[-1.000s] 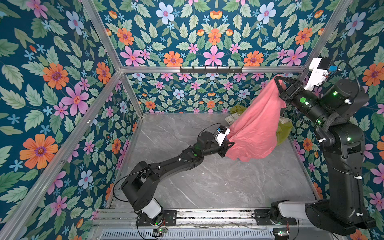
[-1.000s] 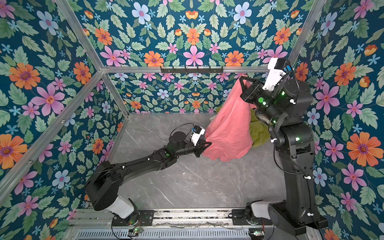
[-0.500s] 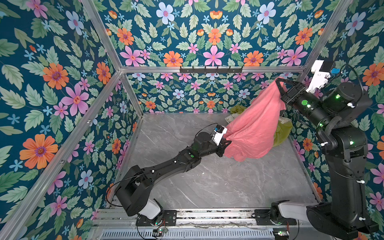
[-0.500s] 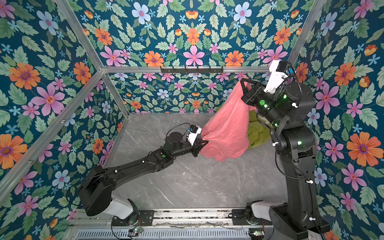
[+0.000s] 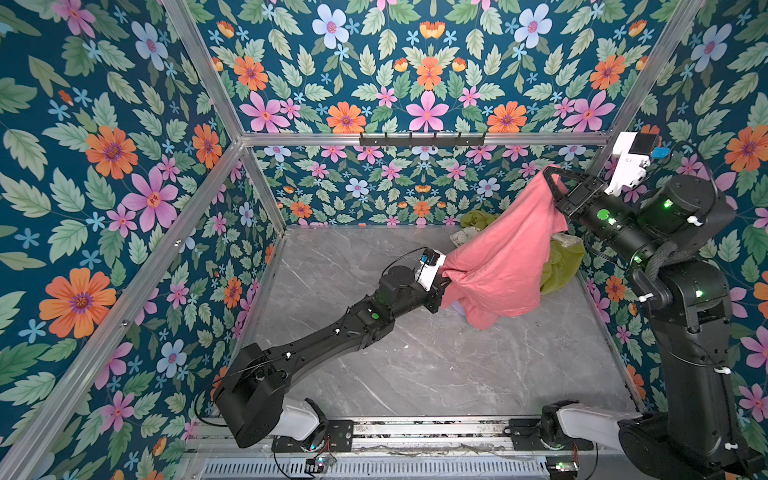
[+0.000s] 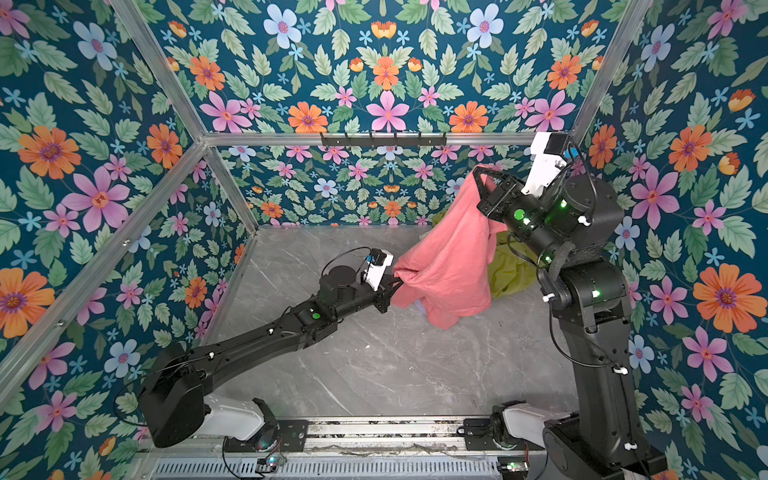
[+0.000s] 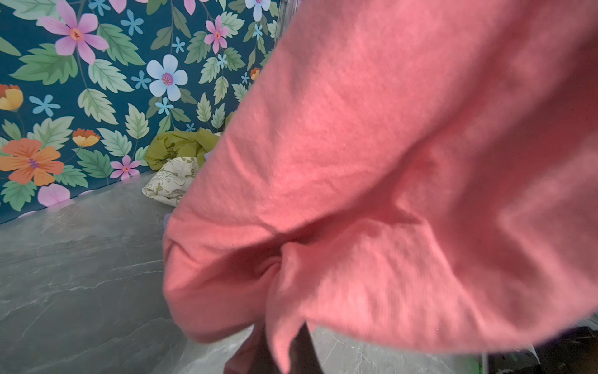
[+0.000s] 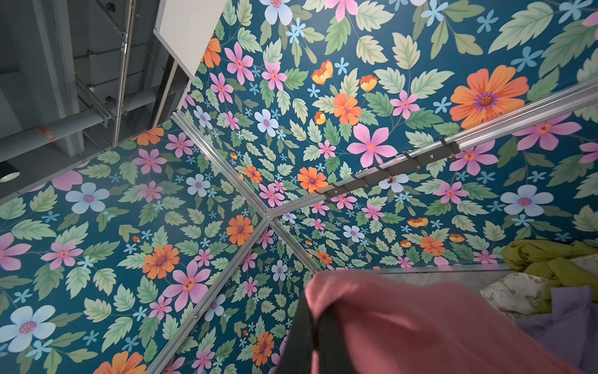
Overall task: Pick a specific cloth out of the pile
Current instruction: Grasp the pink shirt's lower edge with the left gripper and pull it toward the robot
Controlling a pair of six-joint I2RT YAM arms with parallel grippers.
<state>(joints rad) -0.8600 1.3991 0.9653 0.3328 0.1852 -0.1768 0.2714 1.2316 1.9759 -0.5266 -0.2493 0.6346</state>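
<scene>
The salmon-pink cloth (image 5: 505, 257) (image 6: 451, 266) hangs stretched between both grippers, its lower folds drooping toward the grey floor. My right gripper (image 5: 549, 176) (image 6: 478, 176) is raised high at the back right and shut on the cloth's top corner; its dark fingers (image 8: 307, 327) pinch the pink fabric (image 8: 404, 327). My left gripper (image 5: 445, 277) (image 6: 398, 279) is low and shut on the cloth's left edge, where pink fabric (image 7: 372, 162) fills the left wrist view and hides the jaws. The pile (image 5: 561, 266) (image 7: 174, 158) lies behind in the back right corner, partly covered.
The pile shows an olive-green garment (image 8: 547, 259), a cream patterned cloth (image 8: 514, 294) and a lilac cloth (image 8: 569, 320). Floral walls (image 5: 124, 187) close in three sides. A black hook rail (image 5: 422, 139) runs along the back wall. Grey marble floor (image 5: 436, 365) spreads in front.
My left gripper has pulled the cloth's lower edge slightly left and up, spreading it wider. My right gripper has barely moved, still holding the top corner high.
</scene>
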